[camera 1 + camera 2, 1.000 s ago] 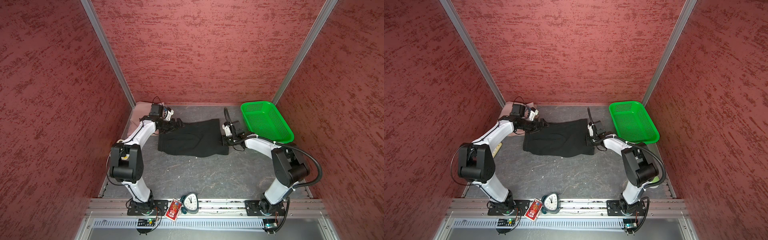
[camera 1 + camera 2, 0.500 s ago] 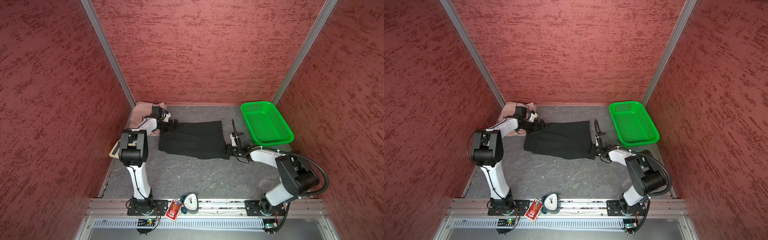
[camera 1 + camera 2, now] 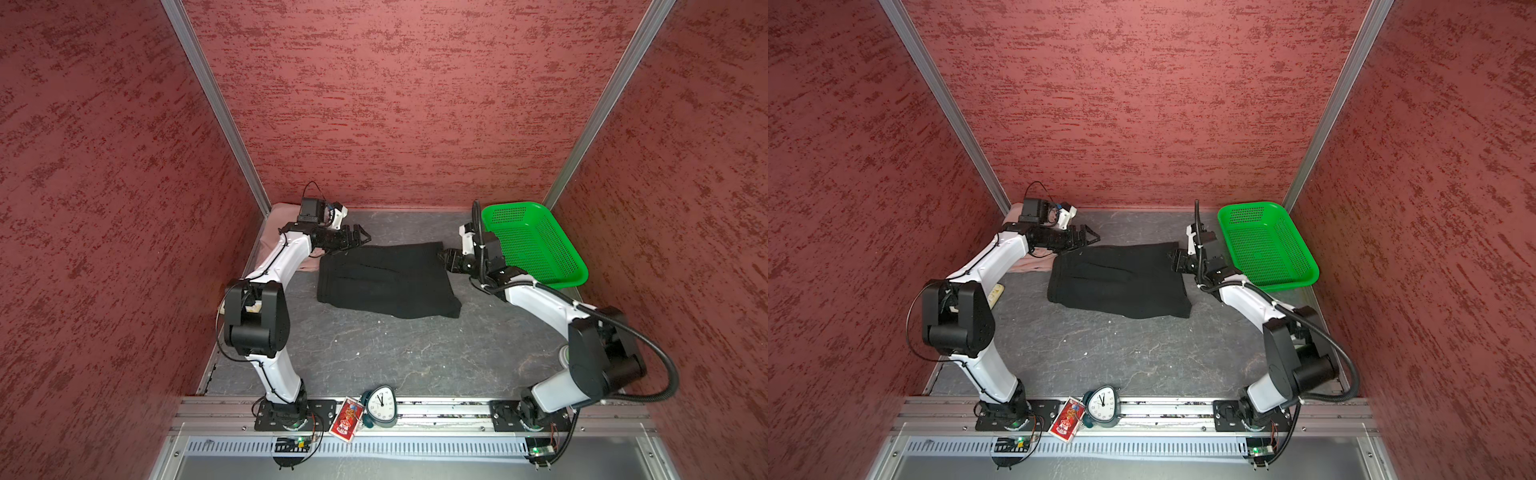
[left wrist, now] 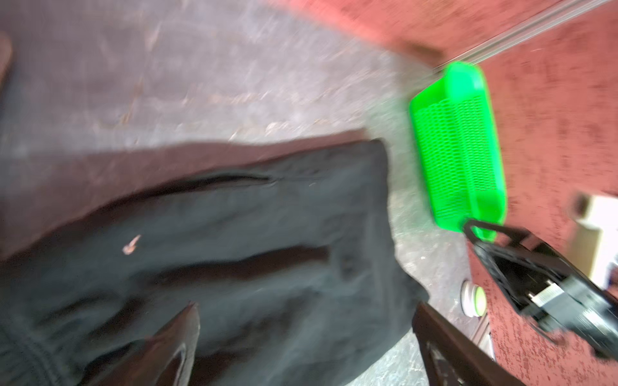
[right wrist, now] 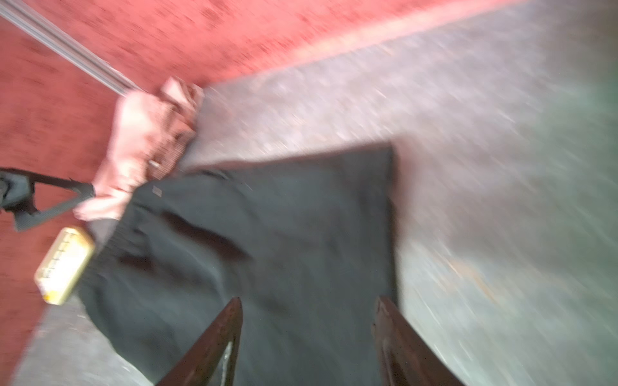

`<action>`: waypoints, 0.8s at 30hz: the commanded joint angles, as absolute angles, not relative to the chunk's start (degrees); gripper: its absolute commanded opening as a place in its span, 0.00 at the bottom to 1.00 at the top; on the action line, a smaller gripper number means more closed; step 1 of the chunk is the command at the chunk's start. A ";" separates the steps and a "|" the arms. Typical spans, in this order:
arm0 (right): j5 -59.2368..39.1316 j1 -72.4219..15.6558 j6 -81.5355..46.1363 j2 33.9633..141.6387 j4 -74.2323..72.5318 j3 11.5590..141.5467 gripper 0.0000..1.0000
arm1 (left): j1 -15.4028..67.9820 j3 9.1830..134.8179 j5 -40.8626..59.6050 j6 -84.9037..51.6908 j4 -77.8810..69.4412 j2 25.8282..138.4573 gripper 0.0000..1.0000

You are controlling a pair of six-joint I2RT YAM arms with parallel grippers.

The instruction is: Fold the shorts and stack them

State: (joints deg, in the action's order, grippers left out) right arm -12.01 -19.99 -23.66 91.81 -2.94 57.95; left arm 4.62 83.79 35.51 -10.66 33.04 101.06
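Your left gripper (image 3: 358,237) is spread wide over the upper-left corner of the black shorts (image 3: 386,282), which lie mid-frame. Your right gripper (image 3: 448,258) is parted at their upper-right corner and seems to pinch nothing. The pink shorts (image 3: 276,220) lie in the back left corner. If you close on only one layer, the fold will likely drag askew.

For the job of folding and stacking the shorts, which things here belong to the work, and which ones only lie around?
Belong to the job:
- black shorts, spread flat in the middle
- pink shorts, bunched in the back left corner

Only lying about:
- green basket
- clock
- red packet
- pale yellow box
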 commanded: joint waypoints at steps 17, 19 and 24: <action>-17.51 -25.32 -25.71 89.56 1.90 46.28 0.63 | 3.57 65.43 23.41 -14.74 24.15 100.97 0.99; -18.91 -26.47 -29.48 89.53 -2.93 41.25 0.63 | 3.49 63.74 23.82 -15.46 21.75 101.61 0.99; -15.56 -26.33 -33.94 91.45 -5.84 32.98 0.62 | 3.67 62.62 25.39 -15.73 20.70 104.32 0.99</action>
